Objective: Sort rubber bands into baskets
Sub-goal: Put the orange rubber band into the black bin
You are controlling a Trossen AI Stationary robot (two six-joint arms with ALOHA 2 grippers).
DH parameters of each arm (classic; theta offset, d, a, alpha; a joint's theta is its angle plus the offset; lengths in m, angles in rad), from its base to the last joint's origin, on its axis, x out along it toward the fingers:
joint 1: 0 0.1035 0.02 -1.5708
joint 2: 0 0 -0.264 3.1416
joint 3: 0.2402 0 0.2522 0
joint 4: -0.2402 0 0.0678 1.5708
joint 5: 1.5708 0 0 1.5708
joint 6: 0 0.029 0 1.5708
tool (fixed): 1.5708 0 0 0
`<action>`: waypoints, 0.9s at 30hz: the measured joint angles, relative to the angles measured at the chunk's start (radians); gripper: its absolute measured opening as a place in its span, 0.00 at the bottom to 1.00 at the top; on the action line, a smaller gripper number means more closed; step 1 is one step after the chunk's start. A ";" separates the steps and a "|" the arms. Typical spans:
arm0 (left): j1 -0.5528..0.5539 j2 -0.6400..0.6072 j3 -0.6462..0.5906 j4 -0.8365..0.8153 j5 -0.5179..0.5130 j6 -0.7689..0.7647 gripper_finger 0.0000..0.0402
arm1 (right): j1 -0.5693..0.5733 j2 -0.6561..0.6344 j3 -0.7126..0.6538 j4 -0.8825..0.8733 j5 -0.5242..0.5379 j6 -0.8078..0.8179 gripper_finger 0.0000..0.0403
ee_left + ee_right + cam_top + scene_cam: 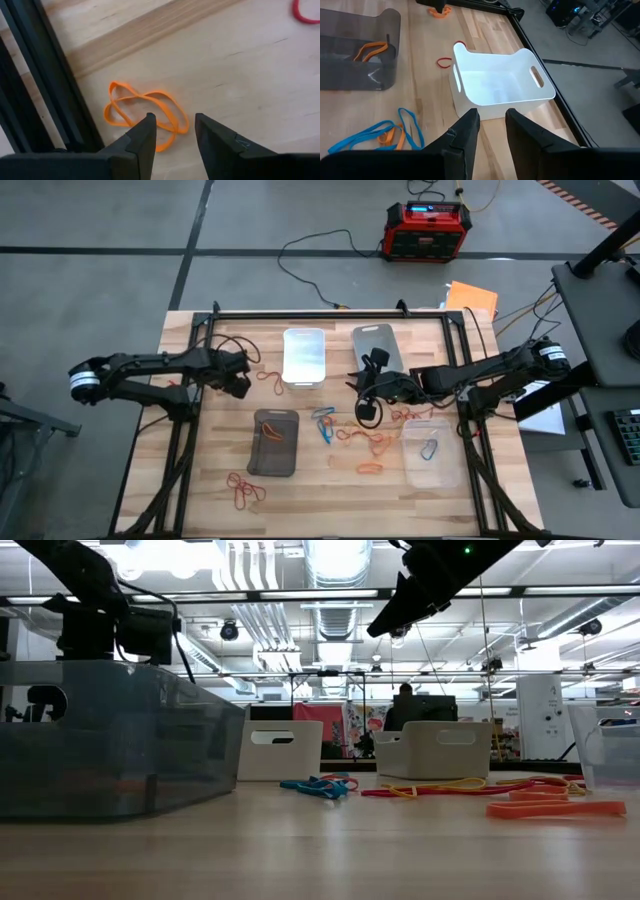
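While the left end effector hangs released right above a tangled orange rubber band on the tabletop, the right end effector sits empty, slightly parted, white basket just ahead.

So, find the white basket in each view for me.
High view: white basket at top centre.
Low view: left of centre, far back.
Left wrist view: not in it.
Right wrist view: centre, just past the fingers.
Shared landmark: blue rubber bands.

Bright, even overhead light; soft shadows, ceiling lamps glaring.
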 joint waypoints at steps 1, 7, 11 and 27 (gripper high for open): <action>0.000 0.008 0.000 0.000 0.000 0.000 0.30 | 0.000 0.000 0.000 0.000 0.000 0.000 0.24; 0.000 0.049 -0.028 0.009 0.000 -0.018 0.30 | 0.000 0.000 -0.004 -0.003 0.000 0.000 0.25; 0.000 0.058 -0.055 0.036 0.007 -0.024 0.30 | 0.000 0.000 -0.005 -0.005 0.000 0.000 0.24; -0.001 0.053 -0.063 0.066 0.028 -0.007 0.01 | 0.000 0.000 -0.005 -0.007 0.000 -0.006 0.25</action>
